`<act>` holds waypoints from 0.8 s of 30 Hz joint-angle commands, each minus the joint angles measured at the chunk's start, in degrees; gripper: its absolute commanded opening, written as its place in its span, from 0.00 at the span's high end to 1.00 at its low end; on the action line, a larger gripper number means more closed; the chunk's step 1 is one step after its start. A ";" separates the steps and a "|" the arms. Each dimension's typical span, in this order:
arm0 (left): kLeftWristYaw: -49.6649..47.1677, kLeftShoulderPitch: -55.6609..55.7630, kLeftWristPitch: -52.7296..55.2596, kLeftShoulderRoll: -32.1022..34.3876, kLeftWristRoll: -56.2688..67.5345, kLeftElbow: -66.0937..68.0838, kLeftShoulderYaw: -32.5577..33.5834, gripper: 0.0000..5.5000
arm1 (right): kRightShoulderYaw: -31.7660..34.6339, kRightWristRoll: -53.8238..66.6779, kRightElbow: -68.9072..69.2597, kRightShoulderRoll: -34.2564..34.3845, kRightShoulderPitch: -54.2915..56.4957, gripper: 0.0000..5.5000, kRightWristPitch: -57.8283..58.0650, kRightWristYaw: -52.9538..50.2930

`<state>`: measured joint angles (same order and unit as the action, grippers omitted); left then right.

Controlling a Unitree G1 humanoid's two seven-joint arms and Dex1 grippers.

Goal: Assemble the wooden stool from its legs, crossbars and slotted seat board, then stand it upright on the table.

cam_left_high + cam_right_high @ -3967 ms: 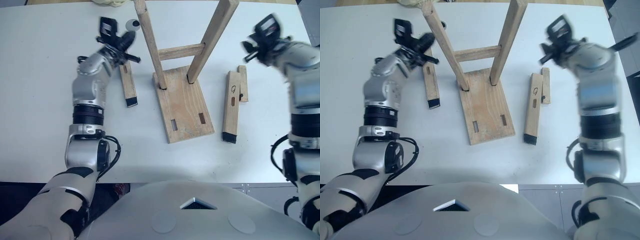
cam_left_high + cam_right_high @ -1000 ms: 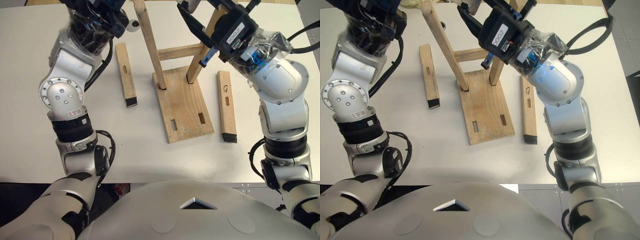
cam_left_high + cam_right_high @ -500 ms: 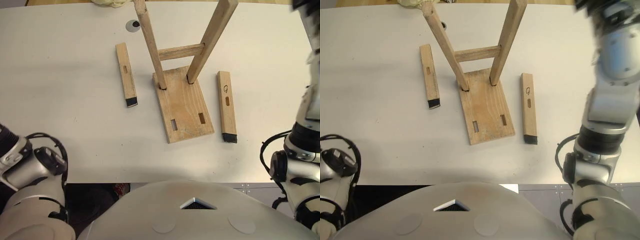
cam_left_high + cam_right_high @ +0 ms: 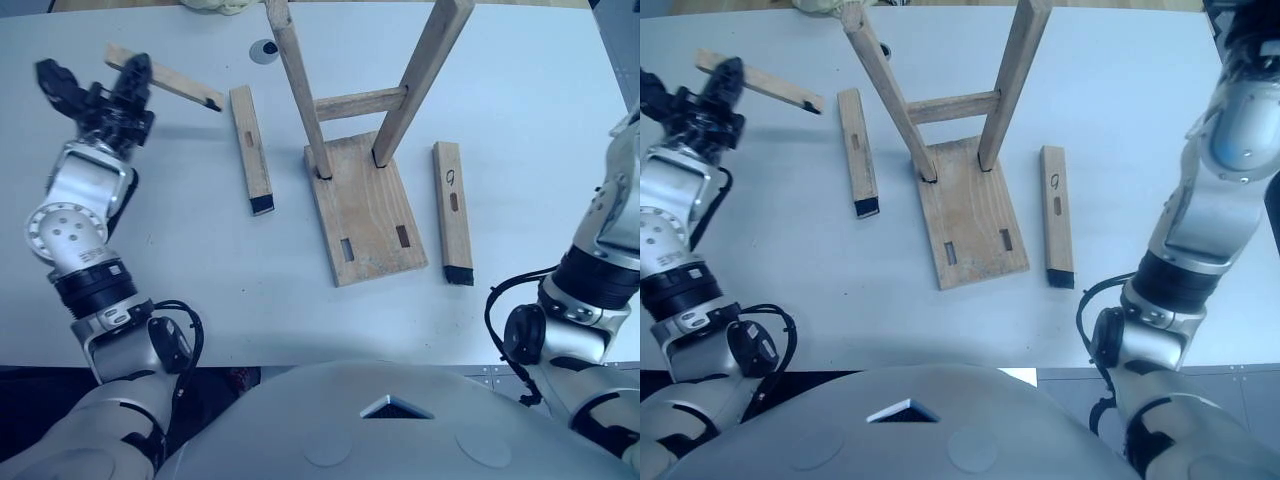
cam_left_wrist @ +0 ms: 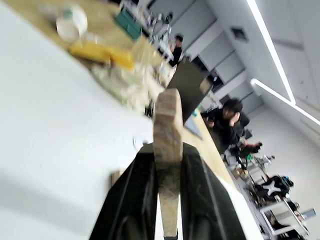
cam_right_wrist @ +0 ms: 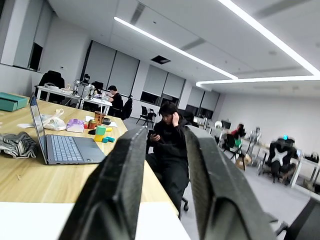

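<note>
Stool parts are lying spread over the white counter (image 4: 150,250), and we are looking down on them past both arms. The seat board (image 4: 365,215) is lying flat at the middle. Two legs are standing in its far slots, the left standing leg (image 4: 300,90) and the right standing leg (image 4: 420,75), both leaning a little away from us. The fitted crossbar (image 4: 362,102) is joining them partway up. The two near slots, one (image 4: 347,246) beside the other (image 4: 402,236), are showing open in the board.

A loose left leg (image 4: 252,145) is lying flat just left of the board, with its dark tip toward us. A loose right leg (image 4: 453,210) is lying flat just right of the board, also with its dark tip toward us. Neither is touching the board.

Our left pincer (image 5: 168,152) is hanging over the far left of the counter, clamping the loose crossbar (image 4: 175,88) near one end. In the wrist view the bar is sitting tight between both fingers (image 5: 132,195). Its free end is pointing toward the far end of the loose left leg, and it is casting a faint shadow on the counter.

Our right arm is rising along the right edge of the counter. Its pincer (image 6: 166,135) is pointing out into the room, fingers (image 6: 115,200) standing only a little apart.

A small round disc (image 4: 265,47) is lying on the far part of the counter, and a pale cloth (image 4: 220,5) is bunching at the far edge.
</note>
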<state>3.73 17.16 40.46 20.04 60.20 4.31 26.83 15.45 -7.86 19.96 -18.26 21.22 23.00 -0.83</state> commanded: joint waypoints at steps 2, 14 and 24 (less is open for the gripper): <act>0.59 0.25 -1.27 -0.54 -6.80 -0.57 -4.14 0.93 | -0.97 0.28 2.78 2.29 -3.90 0.93 1.13 -0.96; 2.56 1.99 -3.02 -2.76 -16.37 5.00 -7.38 0.93 | -4.87 -0.86 5.85 3.49 -6.41 1.00 1.48 -1.73; -0.21 0.86 -7.21 0.26 -32.45 7.20 -14.52 0.93 | -5.98 -1.83 7.31 3.39 -7.56 1.00 1.99 -2.57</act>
<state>6.00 19.77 31.68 19.48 32.44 8.79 14.35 9.96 -9.22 26.46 -16.00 14.11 24.46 -2.97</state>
